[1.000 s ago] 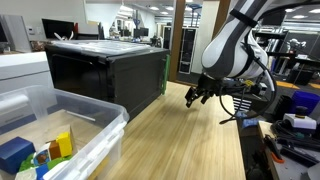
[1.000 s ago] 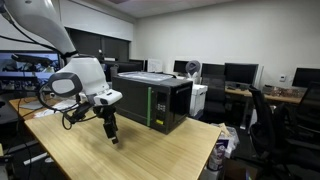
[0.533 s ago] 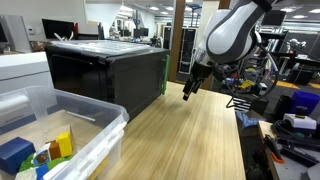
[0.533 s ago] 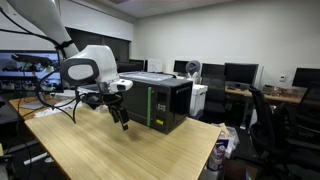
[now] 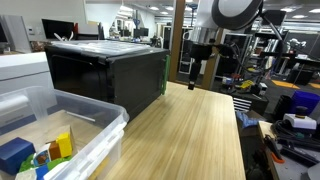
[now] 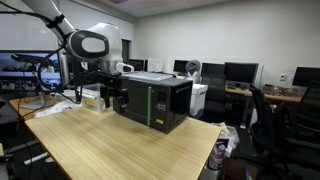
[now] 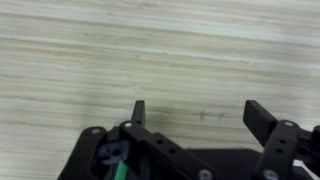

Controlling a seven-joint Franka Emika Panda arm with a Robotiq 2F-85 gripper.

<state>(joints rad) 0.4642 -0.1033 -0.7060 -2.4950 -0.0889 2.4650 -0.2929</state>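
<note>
Hovering above the desk (image 5: 190, 130) just beside the black box (image 5: 105, 75) — not touching it. Fingers of the hand (image 5: 193, 82) spread wide, nothing between, pointing down; apparently held off the wood for clearance past the box corner. Well apart, a clear bin (image 5: 95, 110) with coloured blocks (image 5: 60, 143).

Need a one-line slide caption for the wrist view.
Open hand above the wood-grain tabletop, nothing between its fingers.
</note>
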